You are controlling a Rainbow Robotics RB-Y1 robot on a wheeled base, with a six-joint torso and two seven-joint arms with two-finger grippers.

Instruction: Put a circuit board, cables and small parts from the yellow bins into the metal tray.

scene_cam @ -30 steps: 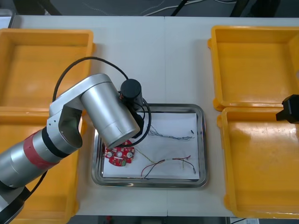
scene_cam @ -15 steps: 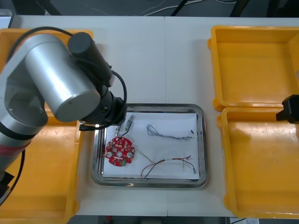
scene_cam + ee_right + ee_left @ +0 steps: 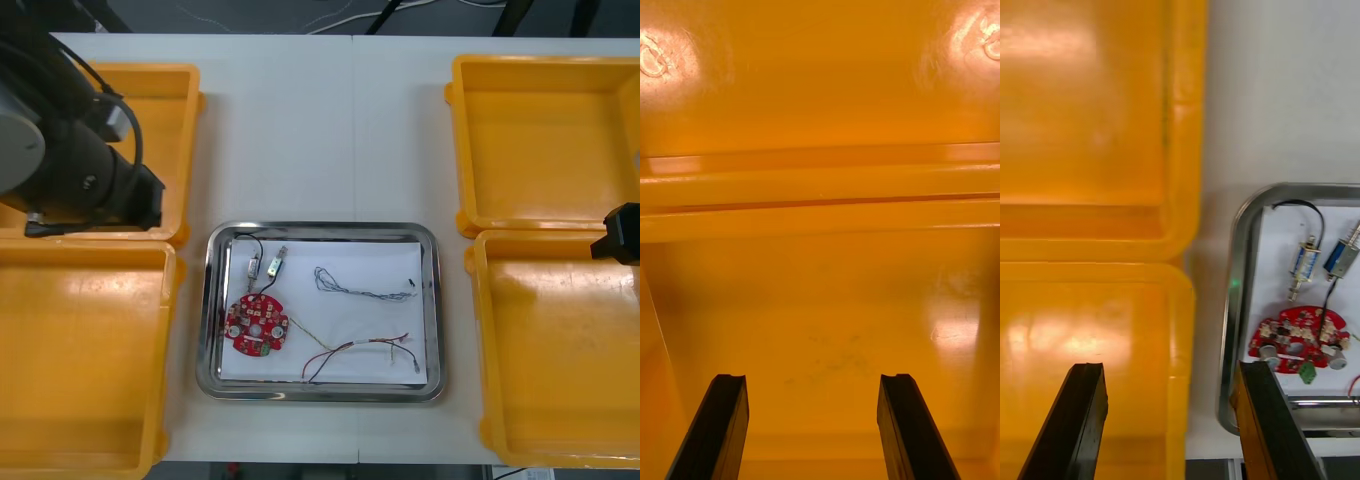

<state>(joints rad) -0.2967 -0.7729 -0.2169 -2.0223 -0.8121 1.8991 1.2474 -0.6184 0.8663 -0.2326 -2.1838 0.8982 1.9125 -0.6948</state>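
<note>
Red round board, shiny metal tray

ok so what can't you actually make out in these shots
Front view: the left arm covers the left hand and part of the far left yellow bin floor.
Front view: the right arm is cut off by the picture's edge.
Left wrist view: the metal tray is cut off by the edge just beyond the circuit board.
Front view: small metal parts too small to identify.

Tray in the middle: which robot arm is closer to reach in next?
Probably left: the left gripper, open, hangs near the metal tray, circuit board in its view. The right gripper, open, sits over a yellow bin.
</note>
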